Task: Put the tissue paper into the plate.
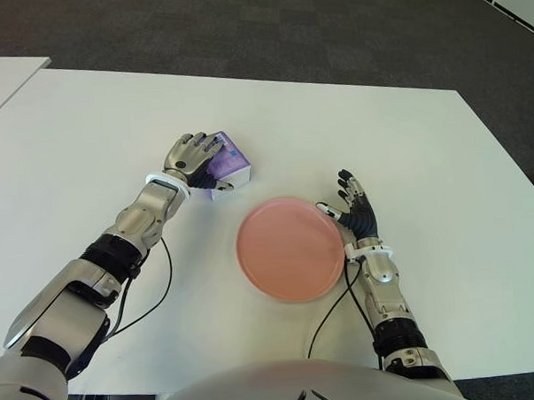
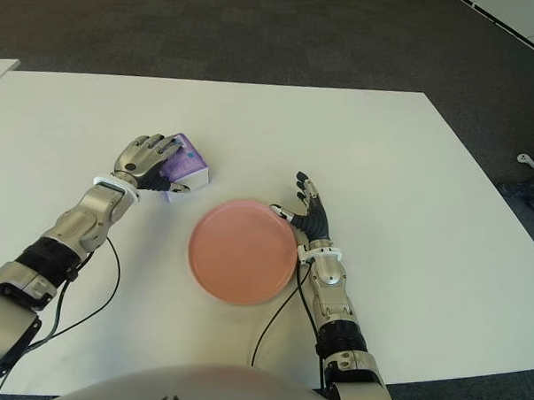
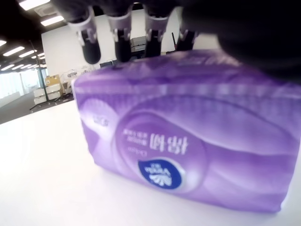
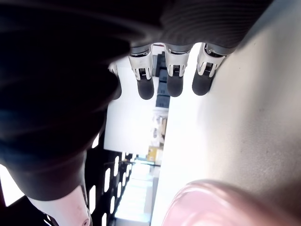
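The left hand [image 1: 191, 155] is laid over the top of the purple tissue pack [image 1: 226, 166], its fingers [image 3: 120, 35] extended over the pack's far upper edge, as is seen in the left wrist view, where the fingertips are at that edge. The pack is thus partly covered from above by this hand, while its underside is seen to sit on the white desk [image 1: 87, 137]; no lift off the surface can be made out. The pack's printed face, with a round blue emblem, is turned toward the wrist camera.

Just beside the pack, toward the robot's body and to the right of the left hand, the pink plate [image 1: 291, 248] is found lying flat on the desk, apart from the pack by a narrow strip of bare surface. Nothing is carried in the plate.

On the plate's other side the right hand [image 1: 354, 211] is shown, with its fingers [image 4: 175, 84] extended and loosely spread and nothing held in them. Its thumb side is placed just against the plate's rim, though actual contact cannot be judged.

A dark cable [image 1: 168, 275] is seen trailing from the left forearm across the desk. Beyond the desk's far edge, dark carpet [image 1: 268, 32] is visible.
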`<state>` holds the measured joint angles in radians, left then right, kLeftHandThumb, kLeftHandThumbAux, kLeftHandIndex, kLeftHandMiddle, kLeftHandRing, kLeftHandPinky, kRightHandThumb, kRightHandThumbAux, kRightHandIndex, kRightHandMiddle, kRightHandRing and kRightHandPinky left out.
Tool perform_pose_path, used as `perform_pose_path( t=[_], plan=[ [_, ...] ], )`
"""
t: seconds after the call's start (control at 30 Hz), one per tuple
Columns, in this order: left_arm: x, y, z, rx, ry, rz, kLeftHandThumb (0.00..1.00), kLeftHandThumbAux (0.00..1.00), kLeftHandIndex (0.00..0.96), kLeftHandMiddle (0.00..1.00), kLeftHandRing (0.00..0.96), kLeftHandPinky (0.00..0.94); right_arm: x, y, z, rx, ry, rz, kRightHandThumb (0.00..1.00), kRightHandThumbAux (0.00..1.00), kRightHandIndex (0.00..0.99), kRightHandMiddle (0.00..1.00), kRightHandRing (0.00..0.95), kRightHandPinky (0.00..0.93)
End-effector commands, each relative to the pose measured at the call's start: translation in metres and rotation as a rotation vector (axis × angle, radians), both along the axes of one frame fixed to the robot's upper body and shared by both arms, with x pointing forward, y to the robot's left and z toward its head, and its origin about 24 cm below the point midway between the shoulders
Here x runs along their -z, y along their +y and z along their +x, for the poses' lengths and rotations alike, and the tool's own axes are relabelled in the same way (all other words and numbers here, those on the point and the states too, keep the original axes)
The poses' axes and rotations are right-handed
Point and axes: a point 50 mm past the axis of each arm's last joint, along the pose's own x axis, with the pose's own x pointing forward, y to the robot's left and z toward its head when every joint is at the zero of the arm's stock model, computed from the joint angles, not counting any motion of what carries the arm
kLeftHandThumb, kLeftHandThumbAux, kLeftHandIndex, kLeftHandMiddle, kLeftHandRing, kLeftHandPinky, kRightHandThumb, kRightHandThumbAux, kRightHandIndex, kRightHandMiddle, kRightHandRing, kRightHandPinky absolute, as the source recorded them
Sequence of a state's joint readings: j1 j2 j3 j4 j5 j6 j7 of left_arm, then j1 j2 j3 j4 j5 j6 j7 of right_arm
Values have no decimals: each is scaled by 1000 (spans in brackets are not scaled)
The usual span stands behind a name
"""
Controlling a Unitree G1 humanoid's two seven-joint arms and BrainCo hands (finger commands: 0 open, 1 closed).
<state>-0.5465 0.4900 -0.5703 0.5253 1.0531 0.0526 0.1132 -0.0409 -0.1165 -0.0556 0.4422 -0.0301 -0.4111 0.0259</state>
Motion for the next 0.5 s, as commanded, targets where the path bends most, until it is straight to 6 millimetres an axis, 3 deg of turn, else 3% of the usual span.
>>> perform_pose_path(
  t=[0.03,0.5],
  plan=[
    [7,-2,-3,14,27,12,0,261,0,0,0,0,30,4,-21,5,164,31,0,813,0,0,0,13],
    [5,-6,-4,40,24,-4,0,249,0,0,0,0,27,6,-21,-9,141,26,0,813,1,0,0,15]
  ],
)
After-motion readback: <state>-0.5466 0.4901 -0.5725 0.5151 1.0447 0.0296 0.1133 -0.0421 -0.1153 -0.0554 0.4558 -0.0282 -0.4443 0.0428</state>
